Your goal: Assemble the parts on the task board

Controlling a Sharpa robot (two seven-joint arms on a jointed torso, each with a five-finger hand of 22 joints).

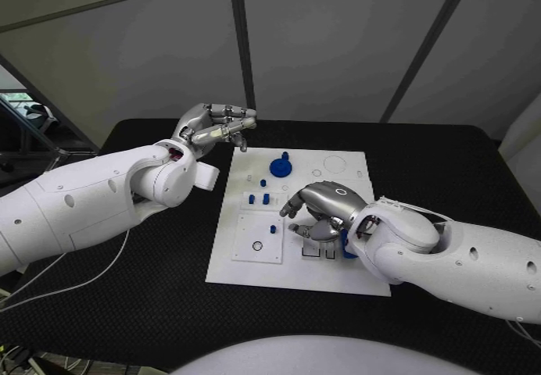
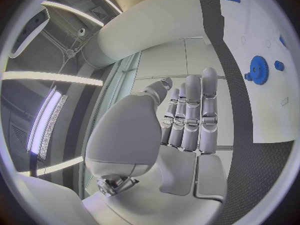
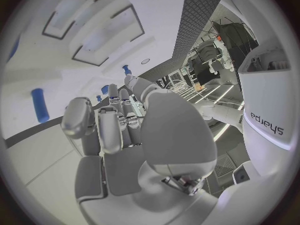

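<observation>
My left hand [image 1: 216,124] hangs off the far left corner of the task board [image 1: 349,168], fingers loosely curled, holding nothing. One blue gear [image 1: 281,166] stands near it, and I count about four small blue pegs [image 1: 265,199] below. My right hand [image 1: 321,207] hovers above the board's middle; if it grips a part, I cannot tell. I judge a part is now being picked, and next I must lower carefully.

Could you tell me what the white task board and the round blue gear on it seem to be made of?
The white rectangular task board looks like matte plastic: flat, evenly white, with crisp recessed outlines and no glare. The round blue toothed gear looks like moulded or printed plastic: solid uniform blue, dull finish. Neither can be confirmed from looks alone.
</observation>
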